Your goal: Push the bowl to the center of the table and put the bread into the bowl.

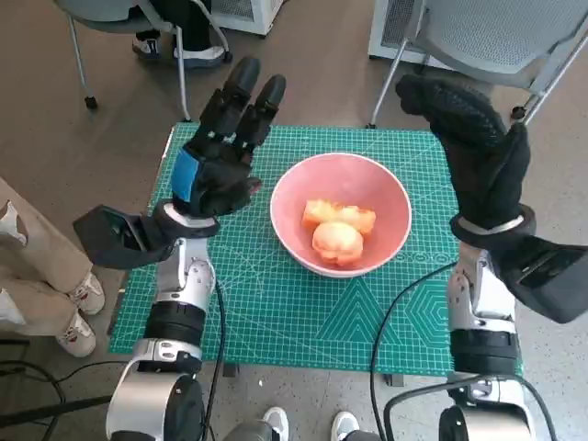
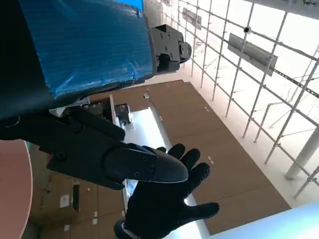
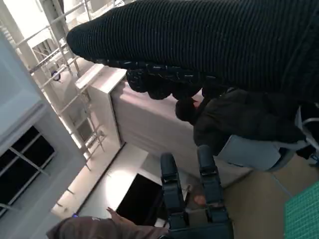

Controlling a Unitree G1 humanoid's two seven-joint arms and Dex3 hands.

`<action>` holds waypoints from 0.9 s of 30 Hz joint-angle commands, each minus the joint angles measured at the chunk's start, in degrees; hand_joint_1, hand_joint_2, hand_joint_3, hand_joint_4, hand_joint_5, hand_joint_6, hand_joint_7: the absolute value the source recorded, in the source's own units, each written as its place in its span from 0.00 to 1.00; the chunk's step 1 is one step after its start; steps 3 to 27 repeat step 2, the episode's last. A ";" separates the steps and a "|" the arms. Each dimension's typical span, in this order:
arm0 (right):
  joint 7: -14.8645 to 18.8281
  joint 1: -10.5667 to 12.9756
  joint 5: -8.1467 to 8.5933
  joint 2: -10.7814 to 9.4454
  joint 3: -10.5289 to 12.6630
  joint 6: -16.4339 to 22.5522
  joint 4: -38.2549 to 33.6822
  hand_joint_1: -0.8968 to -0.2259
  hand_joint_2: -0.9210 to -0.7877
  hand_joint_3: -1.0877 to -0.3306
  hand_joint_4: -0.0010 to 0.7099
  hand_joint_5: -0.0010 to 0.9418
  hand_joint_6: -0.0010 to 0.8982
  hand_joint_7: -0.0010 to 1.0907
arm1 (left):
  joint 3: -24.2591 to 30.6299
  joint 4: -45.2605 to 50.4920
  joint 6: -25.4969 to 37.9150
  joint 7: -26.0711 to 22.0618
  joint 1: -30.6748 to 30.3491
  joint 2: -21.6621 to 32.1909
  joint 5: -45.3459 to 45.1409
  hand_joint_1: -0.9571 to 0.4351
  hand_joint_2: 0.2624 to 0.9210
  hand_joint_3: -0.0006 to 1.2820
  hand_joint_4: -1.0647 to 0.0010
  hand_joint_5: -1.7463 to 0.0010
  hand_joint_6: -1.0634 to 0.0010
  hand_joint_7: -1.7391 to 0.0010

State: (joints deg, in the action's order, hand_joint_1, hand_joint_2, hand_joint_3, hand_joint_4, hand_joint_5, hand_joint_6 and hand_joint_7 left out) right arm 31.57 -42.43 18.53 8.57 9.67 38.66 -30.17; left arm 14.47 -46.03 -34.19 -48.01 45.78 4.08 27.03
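The pink bowl (image 1: 341,213) sits near the middle of the green cutting mat (image 1: 276,312) that covers the table, and the bread (image 1: 338,230) lies inside it as pale orange pieces resting against each other on the bowl's floor. The bowl stands between the two hands and touches neither. The left hand (image 1: 223,152), black with blue tape over its back, is raised above the mat just beside the bowl's left rim, with its fingers stretched out and pointing away from the robot and nothing held in them. The right hand (image 1: 469,138), in its black knitted glove, is lifted above the mat's far right corner, a little apart from the bowl's right rim; its fingers are extended, bend over toward the left at the tips, and hold nothing. Both pale forearms rise steeply from the near edge of the table. In the left wrist view the gloved right hand (image 2: 167,199) shows with its fingers spread apart, and a curved edge of the bowl (image 2: 15,189) shows at the side. In the right wrist view the glove (image 3: 209,45) fills one side, two straight black fingers (image 3: 172,189) of the left hand stand apart from each other, and a person (image 3: 239,124) in dark clothes sits on a grey chair (image 3: 254,152) beyond.
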 commanded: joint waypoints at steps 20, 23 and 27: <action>-0.26 1.00 -0.53 -0.10 -0.14 0.29 -1.21 0.37 0.00 0.50 0.35 0.00 0.14 0.43 | -0.02 -1.01 -1.21 -0.13 0.63 -0.27 -0.68 0.28 1.00 0.13 1.00 1.00 0.93 1.00; -0.26 1.00 -0.53 -0.10 -0.14 0.29 -1.21 0.37 0.00 0.50 0.35 0.00 0.14 0.43 | -0.02 -1.01 -1.21 -0.13 0.63 -0.27 -0.68 0.28 1.00 0.13 1.00 1.00 0.93 1.00; -0.26 1.00 -0.53 -0.10 -0.14 0.29 -1.21 0.37 0.00 0.50 0.35 0.00 0.14 0.43 | -0.02 -1.01 -1.21 -0.13 0.63 -0.27 -0.68 0.28 1.00 0.13 1.00 1.00 0.93 1.00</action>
